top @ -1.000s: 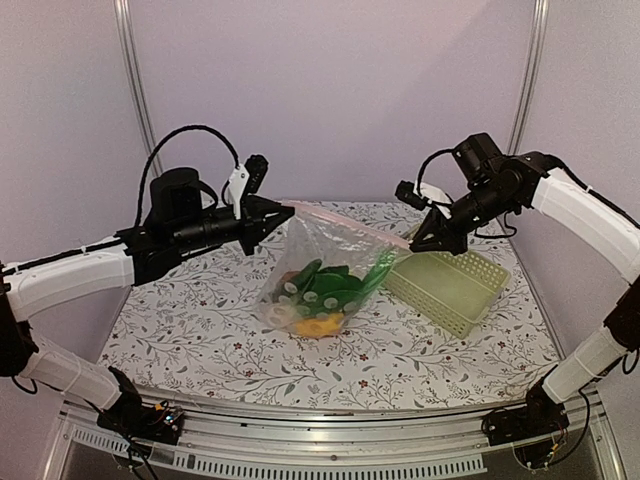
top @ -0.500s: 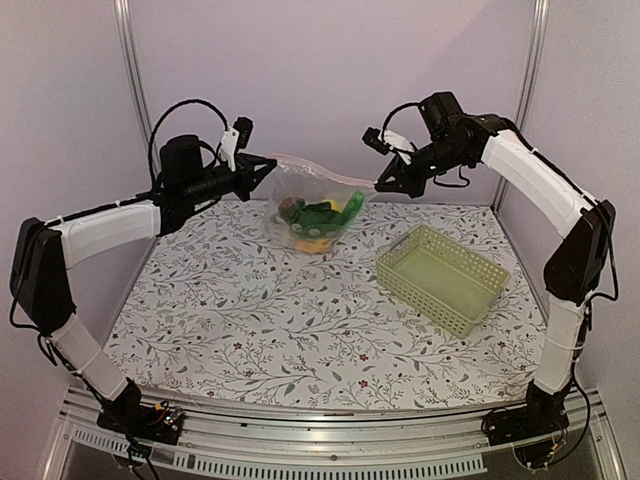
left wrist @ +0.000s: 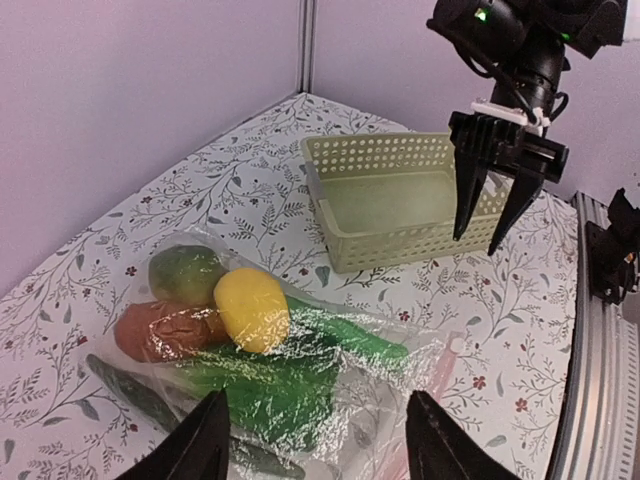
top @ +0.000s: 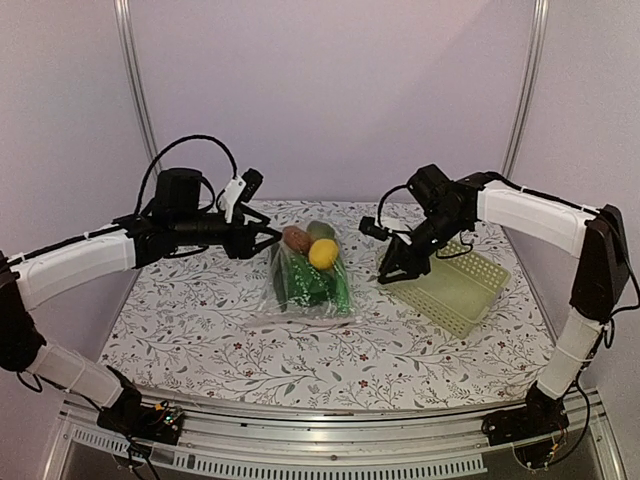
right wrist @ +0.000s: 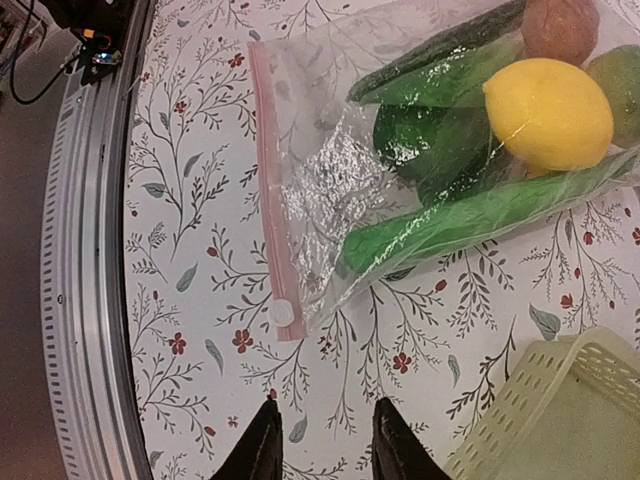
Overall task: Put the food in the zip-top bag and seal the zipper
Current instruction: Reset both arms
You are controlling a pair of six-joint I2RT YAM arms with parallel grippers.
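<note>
The zip-top bag (top: 306,283) lies flat on the table with the food inside: a yellow fruit (top: 323,253), a reddish-brown round piece (top: 297,239), a green round piece (left wrist: 185,272), a dark cucumber (right wrist: 440,45) and a leafy green vegetable (right wrist: 450,225). Its pink zipper (right wrist: 267,180) runs along the near edge, the white slider (right wrist: 285,312) at one end. My left gripper (top: 268,238) hovers open over the bag's left side, touching nothing. My right gripper (top: 392,272) is open to the right of the bag, fingertips (right wrist: 262,445) over bare table beyond the slider.
A pale green lattice basket (top: 452,287) stands on the table right of the bag, just behind my right gripper. The metal rail (right wrist: 85,250) of the table's front edge lies close to the zipper side. Walls close in the back.
The bag, held up between both shut grippers before, now lies on the table. Both grippers have let go, opened and come down lower.
</note>
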